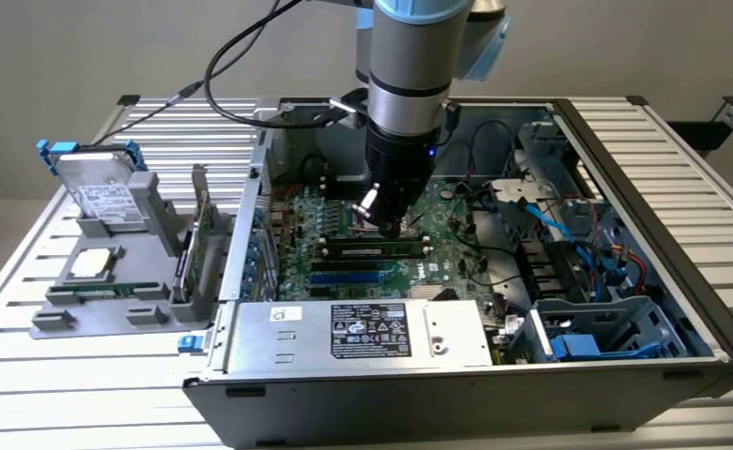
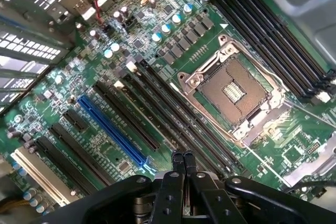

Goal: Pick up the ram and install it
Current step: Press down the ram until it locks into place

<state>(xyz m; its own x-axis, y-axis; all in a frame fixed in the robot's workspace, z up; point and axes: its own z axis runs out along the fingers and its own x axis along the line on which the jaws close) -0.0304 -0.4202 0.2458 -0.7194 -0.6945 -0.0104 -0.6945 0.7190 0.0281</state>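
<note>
The ram point(image 1: 373, 249), a narrow green stick with black chips, lies level along a memory slot on the motherboard point(image 1: 448, 272) inside the open computer case. My gripper point(image 1: 388, 225) hangs straight down just above the stick's middle. I cannot tell if it touches the stick. In the wrist view my gripper point(image 2: 184, 157) is shut, its two black fingertips pressed together with nothing visible between them. Beyond them run the black memory slots point(image 2: 173, 108), with the open processor socket point(image 2: 236, 90) beside them.
A grey holder point(image 1: 60, 314) at the exterior view's left carries a hard drive point(image 1: 97, 192), a silver processor chip point(image 1: 92, 265) and an upright expansion card point(image 1: 198, 244). The power supply point(image 1: 354, 333) fills the case's near side. Blue cables point(image 1: 591, 234) and a drive cage point(image 1: 591, 328) sit at the right. A blue slot point(image 2: 110, 129) lies beside the black ones.
</note>
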